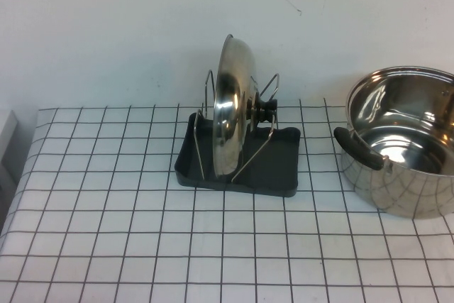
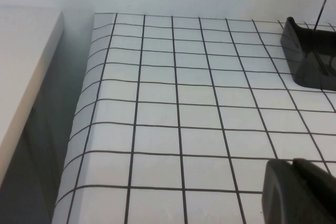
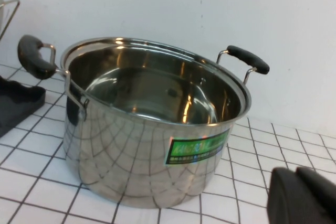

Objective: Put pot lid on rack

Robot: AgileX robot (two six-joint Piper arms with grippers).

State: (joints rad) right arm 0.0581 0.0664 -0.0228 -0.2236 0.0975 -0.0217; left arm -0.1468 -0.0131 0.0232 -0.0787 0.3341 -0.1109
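Observation:
The shiny steel pot lid (image 1: pixel 228 115) stands on edge in the dark grey rack (image 1: pixel 273 168), leaning between its two wire loops, with the black knob (image 1: pixel 265 110) facing right. Neither arm shows in the high view. My left gripper (image 2: pixel 293 163) is shut and empty, low over the checked cloth, well to the left of the rack, whose corner shows in the left wrist view (image 2: pixel 307 56). My right gripper (image 3: pixel 295 171) is shut and empty beside the pot.
A deep steel pot (image 1: pixel 404 140) with black side handles stands at the right of the table, close in the right wrist view (image 3: pixel 152 145). A white counter (image 2: pixel 21 77) lies beyond the table's left edge. A white wall stands behind.

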